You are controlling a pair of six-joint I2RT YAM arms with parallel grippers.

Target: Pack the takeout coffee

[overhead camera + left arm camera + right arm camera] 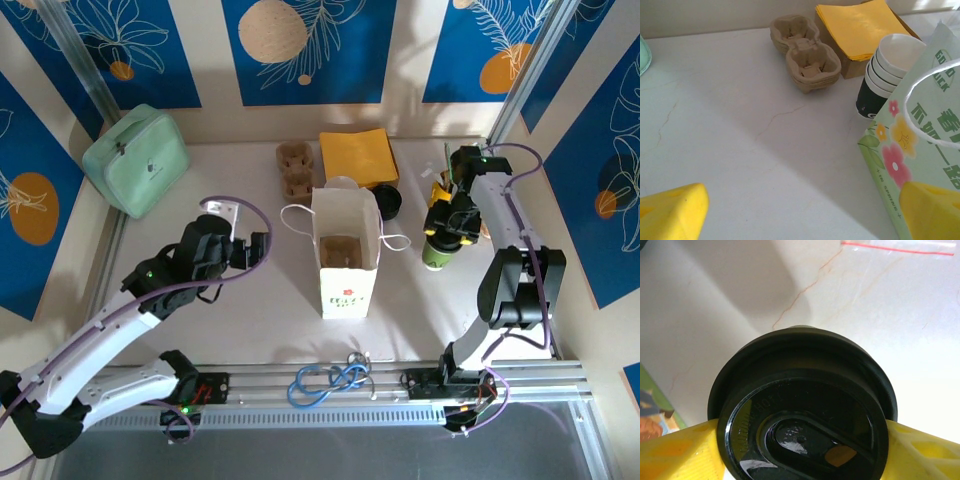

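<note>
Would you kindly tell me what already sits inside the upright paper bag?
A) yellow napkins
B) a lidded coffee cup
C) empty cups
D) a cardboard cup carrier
D: the top view shows a brown cup carrier inside the paper bag, the lidded cup standing outside it.

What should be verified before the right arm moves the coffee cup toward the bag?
1. Lid seated on the coffee cup: ok, it sits level.
2. Right gripper grip: cannot tell; its fingers flank the cup, but the lid hides the contact.
3. Paper bag upright with its mouth open: ok.
4. Carrier in the bag, hollow free: ok, it looks empty.
5. Bag handles clear of the mouth: ok, they hang outward.
6. Bag steadied: not ok; the left gripper is open and apart from it.
</note>
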